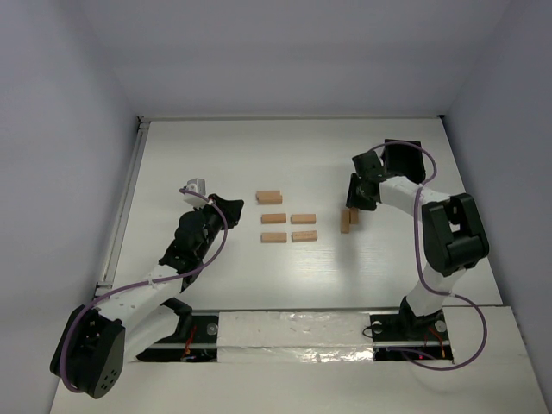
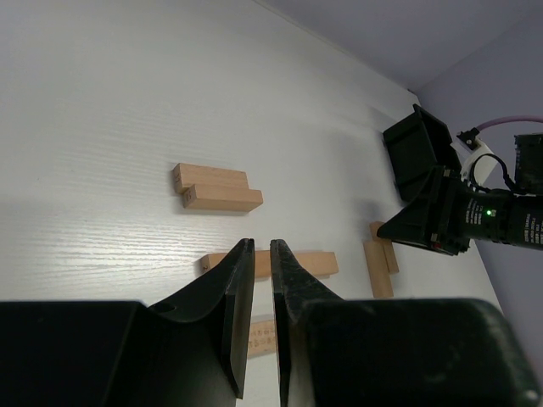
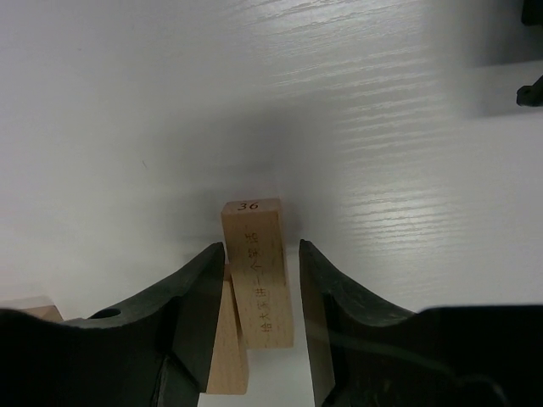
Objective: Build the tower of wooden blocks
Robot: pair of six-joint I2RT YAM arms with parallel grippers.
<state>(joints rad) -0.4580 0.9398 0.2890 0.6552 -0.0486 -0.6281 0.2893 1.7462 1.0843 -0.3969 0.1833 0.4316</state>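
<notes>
The lower block (image 3: pixel 227 339) is half hidden by the left finger (image 3: pixel 191 314); another block (image 3: pixel 30 307) is cut off at 9 o'clock.

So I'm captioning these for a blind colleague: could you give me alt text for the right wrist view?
The right claw straddles a tan wood block on the white table, fingers apart on either side, not visibly touching it. The block's top end reads "36", and a second block lies against it on the left.

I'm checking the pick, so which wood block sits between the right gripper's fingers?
The block stamped 36 on its end, in the pair nearest the right gripper. It lies between the open fingers; its neighbour sits beside the left finger. The other six lie mid-table.
</notes>
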